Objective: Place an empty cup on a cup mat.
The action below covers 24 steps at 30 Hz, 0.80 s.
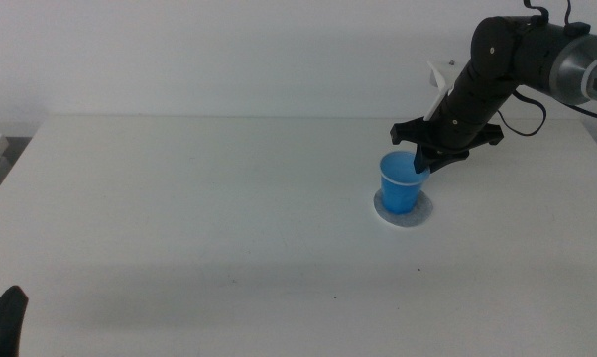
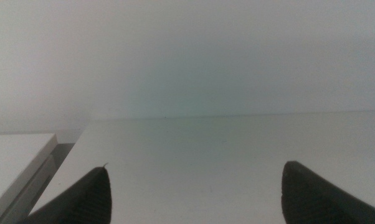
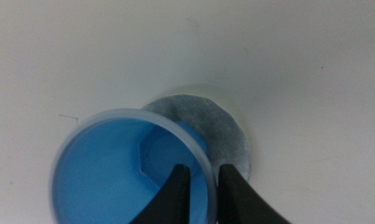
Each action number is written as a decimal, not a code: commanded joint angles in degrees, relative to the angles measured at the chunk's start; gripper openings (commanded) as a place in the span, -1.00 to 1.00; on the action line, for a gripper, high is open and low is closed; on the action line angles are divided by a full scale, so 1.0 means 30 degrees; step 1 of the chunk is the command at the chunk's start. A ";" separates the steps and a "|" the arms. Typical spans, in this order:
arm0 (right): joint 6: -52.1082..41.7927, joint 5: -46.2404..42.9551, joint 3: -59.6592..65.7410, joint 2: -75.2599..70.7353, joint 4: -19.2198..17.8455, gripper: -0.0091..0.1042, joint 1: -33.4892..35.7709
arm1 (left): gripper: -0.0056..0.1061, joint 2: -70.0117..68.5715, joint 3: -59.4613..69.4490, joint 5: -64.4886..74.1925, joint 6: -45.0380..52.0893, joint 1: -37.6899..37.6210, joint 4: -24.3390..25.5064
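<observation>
From the middle view I see the right end effector [image 1: 424, 165] reaching in from the right and meeting the far rim of the cup [image 1: 400, 182], which stands upright on the cup mat [image 1: 402, 213] on the white table [image 1: 199, 228]. Only my right wrist view tells me how the grip sits: one jaw is inside the cup, the other outside, opening around its wall [image 3: 199, 167], and the cup is empty, its blue floor bare. That view also shows the grey mat [image 3: 218, 127] showing past one side of the cup. The left end effector [image 2: 194, 196] waits at the table's near left corner, jaws apart, nothing between them.
</observation>
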 commanded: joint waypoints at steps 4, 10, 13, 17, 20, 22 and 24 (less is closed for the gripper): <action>-0.0165 0.0977 -0.0046 -0.0091 -0.0742 -0.43 0.0045 | 0.78 -0.0070 -0.0008 -0.0241 -0.0054 -0.0020 -0.0042; -0.0138 0.0989 -0.0079 -0.1609 -0.0742 0.39 0.0010 | 0.78 -0.0070 -0.0008 -0.0241 -0.0054 -0.0020 -0.0042; -0.0138 0.0958 -0.0079 -0.2987 -0.0983 0.64 0.0010 | 0.78 -0.0070 -0.0008 -0.0241 -0.0054 -0.0020 -0.0042; -0.0138 0.1013 -0.0079 -0.5852 -0.1121 0.66 -0.0738 | 0.78 -0.0070 -0.0008 -0.0241 -0.0054 -0.0020 -0.0042; -0.0599 0.1862 -0.0079 -0.8139 -0.1208 0.66 -0.1896 | 0.78 -0.0070 -0.0008 -0.0241 -0.0054 -0.0020 -0.0042; -0.0637 0.2151 0.0442 -0.9623 -0.1260 0.66 -0.2938 | 0.78 -0.0070 -0.0008 -0.0241 -0.0054 -0.0020 -0.0042; -0.0878 0.1349 0.2155 -1.1570 -0.1260 0.66 -0.3909 | 0.78 -0.0070 -0.0008 -0.0241 -0.0054 -0.0020 -0.0042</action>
